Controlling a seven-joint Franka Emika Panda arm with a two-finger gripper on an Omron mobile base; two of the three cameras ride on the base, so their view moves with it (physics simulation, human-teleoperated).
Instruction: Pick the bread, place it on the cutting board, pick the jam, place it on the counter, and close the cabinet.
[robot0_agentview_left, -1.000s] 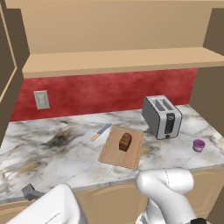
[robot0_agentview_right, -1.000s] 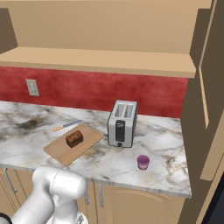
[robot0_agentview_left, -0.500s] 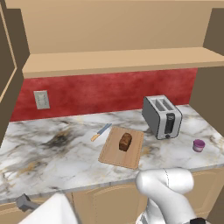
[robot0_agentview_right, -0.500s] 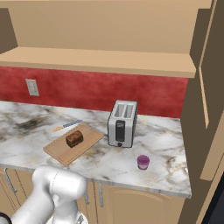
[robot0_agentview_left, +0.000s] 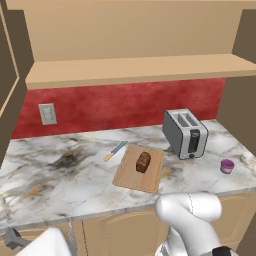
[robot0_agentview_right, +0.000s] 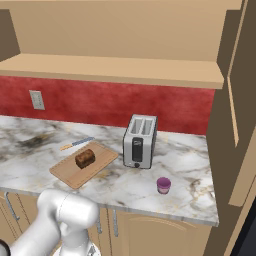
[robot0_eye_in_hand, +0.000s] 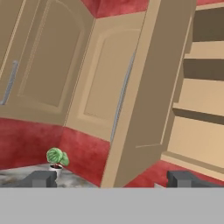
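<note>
Bread (robot0_agentview_left: 143, 162) sitting on cutting board (robot0_agentview_left: 131, 179), jam (robot0_agentview_left: 227, 166) on surface (robot0_agentview_left: 45, 175); jaws wide and empty, facing open cabinet door (robot0_eye_in_hand: 144, 100) for closing.

A: Where's the bread (robot0_agentview_left: 143, 162)?
B: On the cutting board (robot0_agentview_left: 129, 176), mid-frame on the worktop (robot0_agentview_left: 45, 176).
A: And beside it?
B: Knife (robot0_agentview_left: 115, 150) at its upper left, toaster (robot0_agentview_left: 185, 133) to the right, jam (robot0_agentview_left: 227, 166) far right near the front edge.
A: Above?
B: The cabinet (robot0_agentview_left: 135, 67) shelf.
</note>
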